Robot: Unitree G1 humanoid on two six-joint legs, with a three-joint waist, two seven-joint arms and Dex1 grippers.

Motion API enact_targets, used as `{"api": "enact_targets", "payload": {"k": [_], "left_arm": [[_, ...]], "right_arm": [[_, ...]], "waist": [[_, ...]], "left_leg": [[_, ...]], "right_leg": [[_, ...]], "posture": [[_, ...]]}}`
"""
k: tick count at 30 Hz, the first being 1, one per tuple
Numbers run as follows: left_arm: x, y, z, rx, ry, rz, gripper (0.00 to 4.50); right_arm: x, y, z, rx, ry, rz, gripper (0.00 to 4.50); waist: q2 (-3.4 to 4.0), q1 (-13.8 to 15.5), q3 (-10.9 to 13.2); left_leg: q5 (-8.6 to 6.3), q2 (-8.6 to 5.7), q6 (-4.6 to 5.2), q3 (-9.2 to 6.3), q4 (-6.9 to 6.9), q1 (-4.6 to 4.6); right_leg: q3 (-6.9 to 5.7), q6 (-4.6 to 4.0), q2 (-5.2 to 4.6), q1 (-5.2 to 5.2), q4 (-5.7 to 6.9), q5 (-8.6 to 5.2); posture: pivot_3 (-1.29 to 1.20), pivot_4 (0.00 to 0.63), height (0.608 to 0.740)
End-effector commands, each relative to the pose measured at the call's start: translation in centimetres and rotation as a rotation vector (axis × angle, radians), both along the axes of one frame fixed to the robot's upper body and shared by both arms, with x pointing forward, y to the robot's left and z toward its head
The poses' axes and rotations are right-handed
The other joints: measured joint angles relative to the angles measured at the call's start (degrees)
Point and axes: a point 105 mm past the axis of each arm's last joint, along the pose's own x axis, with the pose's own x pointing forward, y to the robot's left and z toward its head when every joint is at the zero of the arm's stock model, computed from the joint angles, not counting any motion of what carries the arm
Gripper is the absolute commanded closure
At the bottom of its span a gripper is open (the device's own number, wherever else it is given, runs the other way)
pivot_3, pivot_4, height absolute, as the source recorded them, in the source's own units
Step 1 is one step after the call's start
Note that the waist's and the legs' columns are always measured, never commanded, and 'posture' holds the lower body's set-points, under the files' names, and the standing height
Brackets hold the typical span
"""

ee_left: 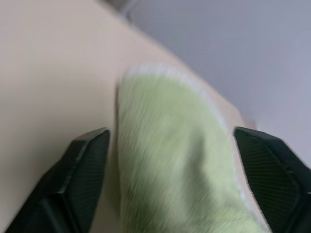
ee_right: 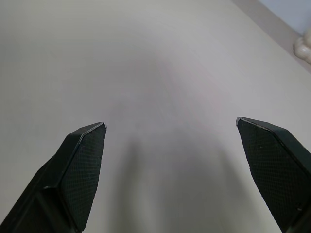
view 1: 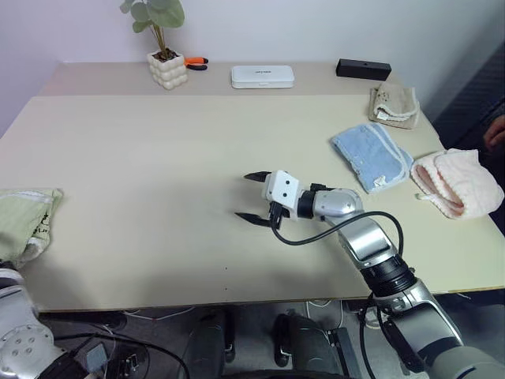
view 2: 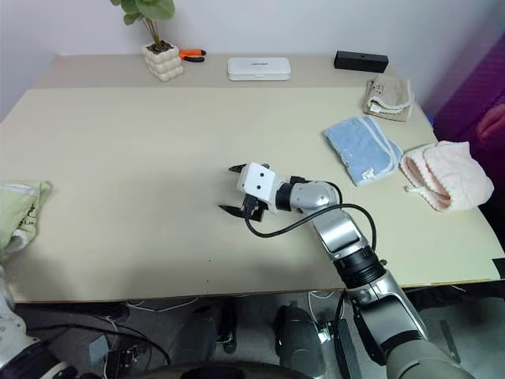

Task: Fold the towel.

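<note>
The light green towel point(view 1: 24, 217) lies bunched at the table's left edge, its whitish edging showing. In the left wrist view the towel point(ee_left: 170, 160) sits between the two black fingers of my left gripper point(ee_left: 172, 131), which stand wide apart, open, and a strip of table shows beside one finger point(ee_left: 85, 165). My right gripper point(view 1: 243, 196) hovers over the bare middle of the table point(view 1: 158, 142), pointing left. It is open with nothing between its fingers point(ee_right: 82, 165).
A blue towel point(view 1: 371, 155), a pink towel point(view 1: 456, 180) and a beige towel point(view 1: 393, 104) lie at the right. Along the far edge are a potted plant point(view 1: 166, 68), orange-handled pliers point(view 1: 196, 62), a white box point(view 1: 262, 76) and a black box point(view 1: 363, 69). A person's hand point(view 1: 495, 130) shows at the right edge.
</note>
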Motion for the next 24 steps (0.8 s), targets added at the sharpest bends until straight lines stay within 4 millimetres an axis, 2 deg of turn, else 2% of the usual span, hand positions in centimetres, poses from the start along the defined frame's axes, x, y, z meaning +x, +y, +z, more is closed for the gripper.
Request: {"api": "enact_targets", "payload": {"k": [1,3,4,5,7,10,13,17,20,24], "left_arm": [[-1.0,-0.1,5.8,0.286,0.027,-0.004,0.33],[1.9,-2.6,8.3,0.556,0.172,-0.224,0.33],[3.4,-4.4,8.7,0.681,0.252,-0.353,0.33],[5.0,-6.6,8.5,0.793,0.318,-0.492,0.33],[6.9,-10.0,7.6,0.926,0.385,-0.680,0.33],[8.7,-14.1,6.5,1.040,0.400,-0.852,0.33],[9.7,-18.0,4.8,1.180,0.431,-1.052,0.33],[10.5,-19.9,4.3,1.199,0.385,-1.137,0.33],[11.2,-20.6,3.7,1.203,0.360,-1.208,0.33],[11.4,-21.3,3.7,1.221,0.330,-1.225,0.33]], "right_arm": [[1.0,-1.3,1.9,0.044,-0.030,-0.036,0.10],[1.9,-2.1,2.6,0.085,-0.006,-0.094,0.10],[2.4,-2.7,2.9,0.106,0.007,-0.127,0.10],[2.9,-3.5,3.2,0.128,0.022,-0.167,0.10],[3.8,-5.2,3.4,0.157,0.052,-0.239,0.10],[4.6,-8.1,3.1,0.170,0.085,-0.336,0.10],[4.4,-10.5,2.7,0.175,0.124,-0.398,0.10],[3.9,-12.1,2.3,0.176,0.144,-0.437,0.10],[3.5,-13.3,1.7,0.193,0.167,-0.510,0.10],[3.6,-13.9,2.0,0.270,0.187,-0.567,0.10]], "waist": [[0.00,0.0,0.0],[0.01,0.2,0.0],[0.02,0.4,0.0],[0.08,0.6,0.0],[0.45,0.7,-0.1],[0.51,0.4,-0.1],[0.50,0.2,-0.1],[0.55,-0.5,0.0],[0.58,-0.9,0.0],[0.61,-0.9,0.0]], "left_leg": [[-0.01,0.00,-0.01,0.00,-0.01,0.00],[-0.14,0.00,-0.06,0.00,-0.04,0.00],[-0.15,-0.01,-0.07,0.00,-0.06,0.00],[-0.16,-0.01,-0.08,0.00,-0.07,0.00],[-0.18,-0.08,-0.08,0.03,-0.10,0.00],[-0.26,-0.13,0.00,0.19,-0.32,-0.01],[-0.24,-0.08,-0.23,0.29,-0.34,-0.13],[-0.20,0.24,-0.25,0.42,-0.35,-0.05],[-0.20,0.28,-0.21,0.41,-0.27,0.01],[-0.25,0.28,-0.11,0.42,-0.22,0.02]], "right_leg": [[0.00,-0.01,0.00,-0.01,0.00,0.00],[0.01,-0.02,0.00,-0.04,-0.02,-0.01],[0.00,-0.05,-0.01,-0.08,-0.01,-0.03],[-0.01,-0.19,-0.01,-0.24,-0.03,-0.10],[0.00,-0.25,-0.07,-0.29,-0.15,-0.13],[0.17,-0.26,-0.13,-0.31,-0.42,-0.11],[0.19,-0.05,-0.09,-0.33,-0.27,0.00],[0.17,-0.10,0.18,-0.34,-0.18,-0.04],[0.17,-0.10,0.19,-0.34,-0.03,-0.04],[0.19,-0.10,0.18,-0.34,-0.01,-0.04]], "posture": [[0.00,0.150,0.733],[0.00,0.150,0.733],[0.00,0.150,0.733],[0.00,0.150,0.733],[0.00,0.150,0.733],[0.00,0.150,0.733],[0.00,0.150,0.733],[0.00,0.150,0.733],[0.00,0.150,0.733],[0.00,0.150,0.733]]}}
